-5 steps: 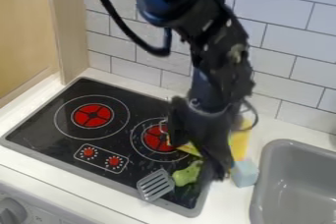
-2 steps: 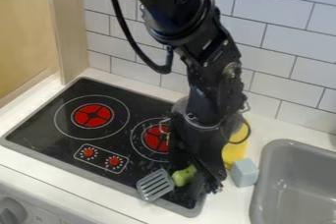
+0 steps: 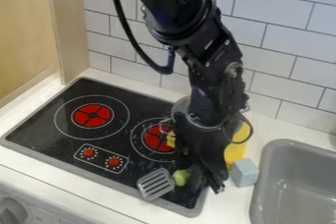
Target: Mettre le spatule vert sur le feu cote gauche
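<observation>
Gripper (image 3: 206,183): lower centre of frame, pointing down, right at the green handle (image 3: 182,177) of the spatula. Open, closed or gripping: cannot tell, the handle's far part is hidden behind it. Spatula: grey slotted head (image 3: 156,183) toward lower left of the gripper, by the front edge of the cooktop (image 3: 141,105). Not on the left burner (image 3: 93,115), left of centre in frame.

Step in hand, my read: securing the handle. To do it well: close across the handle's narrow width, near the head for balance, confirm the grip, then lift straight up so the head clears the front rim. Carry to upper left, lower flat with head over the red disc, release low. A grip far back could let the head droop or twist.

Further out: right burner (image 3: 157,138) just left of the arm; yellow item (image 3: 238,144) partly behind the arm, type unclear; light blue block (image 3: 244,172) right of the gripper; grey sink (image 3: 295,188) lower right. Pale tiled wall across the top, wooden panel (image 3: 72,31) upper left.

Text: small marks on the front panel, lower left, not transcribed. Dial graphics (image 3: 101,158) on the cooktop: rings of ticks.
</observation>
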Controlling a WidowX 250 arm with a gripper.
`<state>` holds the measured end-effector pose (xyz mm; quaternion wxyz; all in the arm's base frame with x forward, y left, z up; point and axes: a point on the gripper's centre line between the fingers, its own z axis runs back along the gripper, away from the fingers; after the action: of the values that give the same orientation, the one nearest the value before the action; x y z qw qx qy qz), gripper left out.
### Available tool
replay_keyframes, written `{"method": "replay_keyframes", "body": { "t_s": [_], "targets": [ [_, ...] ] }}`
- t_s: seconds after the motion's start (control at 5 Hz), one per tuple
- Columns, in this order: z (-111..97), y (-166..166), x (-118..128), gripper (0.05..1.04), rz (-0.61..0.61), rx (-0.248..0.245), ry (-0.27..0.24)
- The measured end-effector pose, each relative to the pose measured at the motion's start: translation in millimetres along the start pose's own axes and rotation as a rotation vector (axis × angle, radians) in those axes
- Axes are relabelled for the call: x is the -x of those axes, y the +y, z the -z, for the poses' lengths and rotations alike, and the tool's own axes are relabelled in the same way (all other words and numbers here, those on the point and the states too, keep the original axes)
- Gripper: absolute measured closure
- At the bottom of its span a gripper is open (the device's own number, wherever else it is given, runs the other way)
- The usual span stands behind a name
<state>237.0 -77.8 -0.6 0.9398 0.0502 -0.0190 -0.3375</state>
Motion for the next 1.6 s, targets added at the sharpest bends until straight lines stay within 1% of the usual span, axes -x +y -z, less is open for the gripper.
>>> {"method": "replay_keyframes", "body": {
  "t_s": [0.4, 0.6, 0.8, 1.0, 1.2, 1.4, 1.6],
  "targets": [
    [-1, -1, 2, 0.701, 0.011, 0.001, 0.02],
    [-27, 4, -6, 0.701, -0.023, -0.021, -0.069],
    [-43, 3, -5, 0.701, -0.026, -0.016, -0.095],
    [-53, 4, -3, 0.701, -0.023, -0.034, -0.105],
    [-64, 11, 1, 0.701, -0.046, -0.062, -0.113],
    [-72, 27, -1, 0.701, -0.081, -0.078, -0.112],
    [-82, 51, 10, 0.701, -0.169, -0.083, -0.126]
  ]
}}
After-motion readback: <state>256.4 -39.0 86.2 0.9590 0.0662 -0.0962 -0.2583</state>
